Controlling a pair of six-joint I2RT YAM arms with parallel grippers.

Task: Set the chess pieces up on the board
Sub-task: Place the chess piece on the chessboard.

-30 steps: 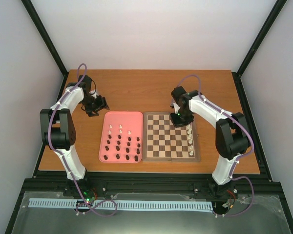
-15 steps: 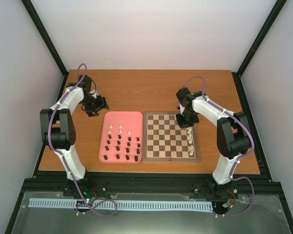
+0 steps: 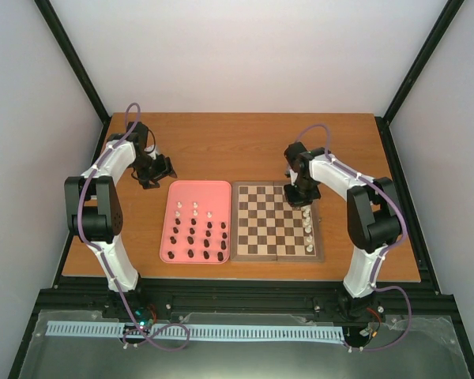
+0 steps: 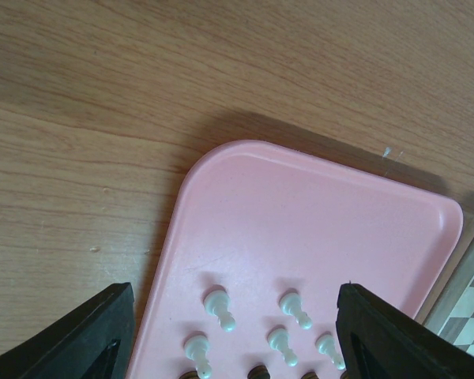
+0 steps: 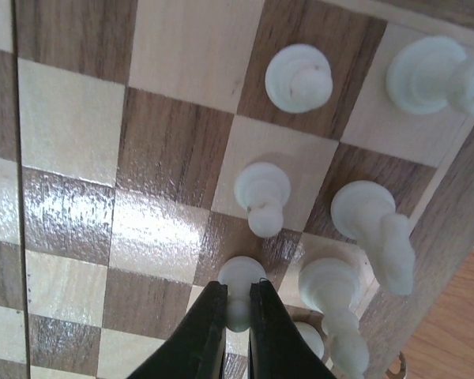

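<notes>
The wooden chessboard lies at mid table, with several white pieces standing along its right side. My right gripper is shut on the head of a white pawn whose base stands on a dark square, next to other white pieces. In the top view that gripper hangs over the board's far right corner. My left gripper is open above the far left corner of the pink tray, near several white pawns. Dark and white pieces stand in the tray.
The pink tray lies directly left of the board, touching it. Bare wooden table stretches behind both. Black frame posts stand at the back corners, and the arm bases sit on the rail at the near edge.
My right gripper has moved right along the board's far edge toward its right column, carrying the white pawn. The left arm has stayed still.
</notes>
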